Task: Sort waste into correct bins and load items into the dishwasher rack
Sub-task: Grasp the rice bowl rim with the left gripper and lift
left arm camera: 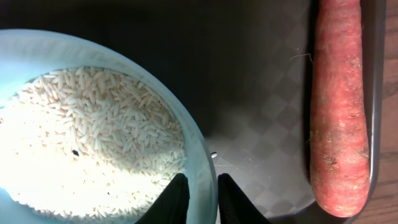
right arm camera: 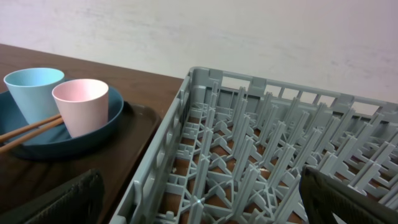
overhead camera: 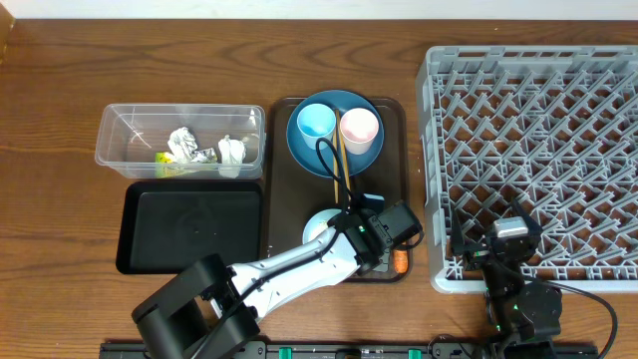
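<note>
One carrot [left arm camera: 336, 106] lies beside the white bowl [left arm camera: 200, 152] whose rim the left pincer [left arm camera: 203, 202] pinches; right pincer [right arm camera: 205, 200] spread.

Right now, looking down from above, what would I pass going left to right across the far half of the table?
Clear tub → light-blue cup → pink cup → grey rack.

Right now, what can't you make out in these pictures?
- White bowl: overhead, mostly hidden under the left arm; left wrist view cuts it at the left and bottom edges.
- Carrot: overhead, only an orange tip shows; left wrist view cuts off its top.
- Wrapper: overhead, print too small to read.
- Dishwasher rack: overhead, cut off at the right edge.
</note>
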Robot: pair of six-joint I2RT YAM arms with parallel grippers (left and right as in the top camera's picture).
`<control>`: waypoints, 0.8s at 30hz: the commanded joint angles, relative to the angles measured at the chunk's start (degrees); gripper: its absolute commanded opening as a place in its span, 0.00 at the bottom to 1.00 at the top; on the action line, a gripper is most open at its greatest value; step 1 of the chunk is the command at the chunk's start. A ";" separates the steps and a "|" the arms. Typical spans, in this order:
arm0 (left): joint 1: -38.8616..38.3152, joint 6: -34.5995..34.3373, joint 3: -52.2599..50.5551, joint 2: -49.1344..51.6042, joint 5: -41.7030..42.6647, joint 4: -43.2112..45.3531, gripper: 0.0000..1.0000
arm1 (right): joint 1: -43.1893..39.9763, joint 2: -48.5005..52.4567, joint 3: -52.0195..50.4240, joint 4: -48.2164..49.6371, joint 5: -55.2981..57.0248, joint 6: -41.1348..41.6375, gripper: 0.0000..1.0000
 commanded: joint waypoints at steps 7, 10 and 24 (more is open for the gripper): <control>-0.07 -0.13 -0.87 0.31 -1.38 -0.98 0.08 | 0.39 0.02 -0.09 -0.22 -0.02 -0.37 0.99; 0.52 -0.11 -0.87 0.31 -1.38 -1.38 0.06 | 0.39 0.02 -0.09 -0.22 -0.02 -0.37 0.99; 2.95 0.31 -0.87 -3.34 -1.11 -5.22 0.06 | 0.39 0.02 -0.09 -0.22 -0.02 -0.37 0.99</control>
